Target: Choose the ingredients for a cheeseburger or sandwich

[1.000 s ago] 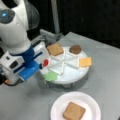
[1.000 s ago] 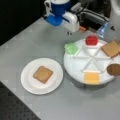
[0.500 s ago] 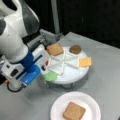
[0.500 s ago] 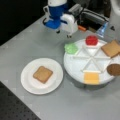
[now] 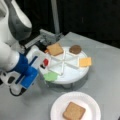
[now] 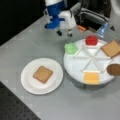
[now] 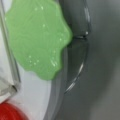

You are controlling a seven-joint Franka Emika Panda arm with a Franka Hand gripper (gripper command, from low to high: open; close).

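Bread slices (image 6: pixel 43 74) (image 6: pixel 111 48) two, lettuce (image 6: pixel 71 48) one

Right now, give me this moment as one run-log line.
gripper: near lettuce, empty | plate: one bread slice | tray: lettuce at rim, tomato, bread, patty, cheese

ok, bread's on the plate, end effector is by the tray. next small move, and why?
Probably ease down over the lettuce. The wrist view looks straight onto it at the tray rim, and in a front view the end effector hangs just beyond it. Only one bread slice lies on the plate.
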